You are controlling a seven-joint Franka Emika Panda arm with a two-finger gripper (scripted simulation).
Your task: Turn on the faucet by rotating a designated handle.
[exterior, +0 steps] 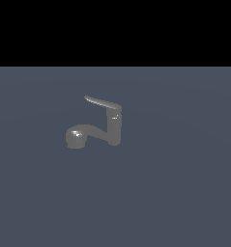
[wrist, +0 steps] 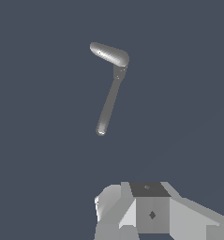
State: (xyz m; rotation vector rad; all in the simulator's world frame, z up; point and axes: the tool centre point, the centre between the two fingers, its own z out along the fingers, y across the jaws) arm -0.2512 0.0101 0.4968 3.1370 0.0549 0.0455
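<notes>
The faucet (exterior: pixel 114 126) is a small dull-grey tap standing on the flat grey-blue floor (exterior: pixel 184 193). Its curved spout ends in a rounded head (exterior: pixel 76 137) toward the exterior view's left. The handle (exterior: pixel 102 102) is a thin flat lever on top of the upright body, also pointing to the exterior view's left. The wrist view looks down on the faucet (wrist: pixel 118 71), with the handle (wrist: pixel 108 54) and the long spout (wrist: pixel 108 105). Grey blocky parts of my gripper (wrist: pixel 144 208) show at the picture's edge, well apart from the faucet. Its fingertips are visible. The arm does not show in the exterior view.
The floor (wrist: pixel 38 140) stretches around the faucet on all sides. A black band (exterior: pixel 115 31) fills the area beyond the floor's far edge in the exterior view.
</notes>
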